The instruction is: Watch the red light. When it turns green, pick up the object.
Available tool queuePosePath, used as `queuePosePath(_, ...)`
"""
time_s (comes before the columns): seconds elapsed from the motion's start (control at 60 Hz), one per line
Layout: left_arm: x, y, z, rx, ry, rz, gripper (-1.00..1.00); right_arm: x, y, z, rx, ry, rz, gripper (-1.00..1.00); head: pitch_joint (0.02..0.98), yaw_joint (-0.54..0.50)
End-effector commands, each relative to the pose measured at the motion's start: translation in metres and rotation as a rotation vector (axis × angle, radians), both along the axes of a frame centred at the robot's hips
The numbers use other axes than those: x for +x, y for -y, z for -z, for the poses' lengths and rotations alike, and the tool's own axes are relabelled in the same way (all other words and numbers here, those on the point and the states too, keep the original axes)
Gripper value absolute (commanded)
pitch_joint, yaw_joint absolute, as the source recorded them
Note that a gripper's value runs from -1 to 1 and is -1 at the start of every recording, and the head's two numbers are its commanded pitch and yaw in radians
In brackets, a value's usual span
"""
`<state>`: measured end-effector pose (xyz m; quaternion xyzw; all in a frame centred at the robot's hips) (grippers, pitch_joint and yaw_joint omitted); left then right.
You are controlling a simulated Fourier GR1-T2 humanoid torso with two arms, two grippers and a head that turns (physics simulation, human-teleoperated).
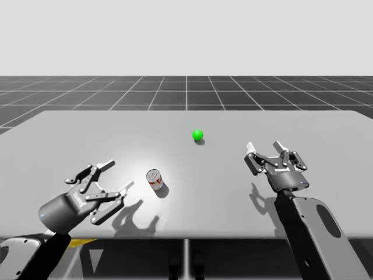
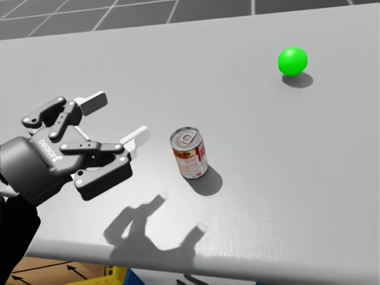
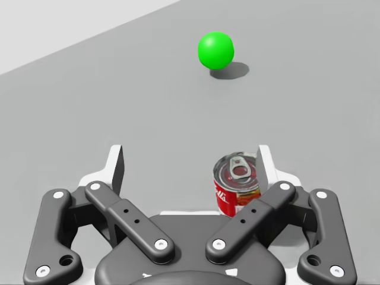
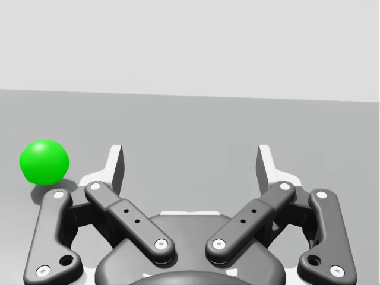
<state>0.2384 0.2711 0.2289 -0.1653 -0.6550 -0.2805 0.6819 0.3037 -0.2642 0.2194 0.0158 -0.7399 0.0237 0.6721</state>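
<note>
High view, light: One ball light (image 1: 198, 135) glows green at the middle of the desk (image 1: 326, 128). By the task's wording, that is your cue to go.
High view, can: One red-and-white can (image 1: 155, 179) stands on the desk, near your left end effector (image 1: 116, 176) and well apart from your right end effector (image 1: 264, 147). Your left arm is the nearer one.
Head view, left end effector: Its fingers are spread apart and hold nothing. The can stands just beyond the fingertips, not touching them, with its pull-tab lid up and its long axis vertical.
Left wrist view, approach: The can lies ahead of the parted fingers, off-centre and close to one of them. The light sits farther ahead, beyond the can.
Right wrist view, right end effector: Its fingers are apart and hold nothing, with the light ahead and off to one side.
Tally: One can, one light, two end effectors.
</note>
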Motion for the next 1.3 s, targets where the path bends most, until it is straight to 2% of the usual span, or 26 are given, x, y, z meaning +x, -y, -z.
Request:
queuePosePath(0.017,-0.021,-0.001,0.03,0.05,-0.095,0.097,-1.0,0.0,0.0,0.0,0.001,0.002,0.0,-1.0,0.841,0.22)
queuePosePath(0.183,-0.018,0.003,0.048,0.037,-0.153,0.105,-1.0,0.0,-0.001,0.0,0.0,0.0,-0.002,-1.0,0.842,0.22)
queuePosePath(0.233,-0.013,0.005,0.057,0.057,-0.163,0.114,-1.0,0.0,0.0,0.0,-0.001,0.0,-0.001,-1.0,0.843,0.22)
queuePosePath(0.35,-0.004,0.008,0.067,0.061,-0.194,0.131,-1.0,0.0,0.0,0.0,-0.001,0.002,-0.002,-1.0,0.844,0.22)
queuePosePath(0.417,0.0,0.01,0.069,0.043,-0.221,0.151,-1.0,0.0,0.0,0.0,0.0,0.001,-0.003,-1.0,0.846,0.22)
queuePosePath(0.45,0.003,0.012,0.07,0.055,-0.22,0.142,-1.0,0.0,0.0,0.0,0.0,0.002,-0.004,-1.0,0.846,0.22)
queuePosePath(0.617,0.02,0.024,0.075,0.032,-0.252,0.165,-1.0,0.0,0.0,0.001,-0.001,0.0,-0.005,-1.0,0.847,0.23)
queuePosePath(0.783,0.038,0.037,0.08,0.041,-0.277,0.161,-1.0,0.0,0.0,0.001,0.0,-0.001,-0.005,-1.0,0.848,0.22)
queuePosePath(0.917,0.051,0.047,0.082,0.058,-0.264,0.148,-1.0,0.0,0.0,0.001,0.0,0.0,-0.006,-1.0,0.849,0.22)
queuePosePath(1.05,0.061,0.055,0.084,0.054,-0.269,0.137,-1.0,0.0,0.001,0.0,0.0,0.002,-0.005,-1.0,0.847,0.22)
queuePosePath(1.15,0.066,0.06,0.086,0.045,-0.28,0.137,-1.0,0.0,0.001,0.0,0.0,0.005,-0.005,-1.0,0.847,0.21)
queuePosePath(1.3,0.067,0.061,0.094,0.056,-0.294,0.142,-1.0,0.0,0.002,-0.001,0.0,0.009,-0.005,-1.0,0.845,0.21)
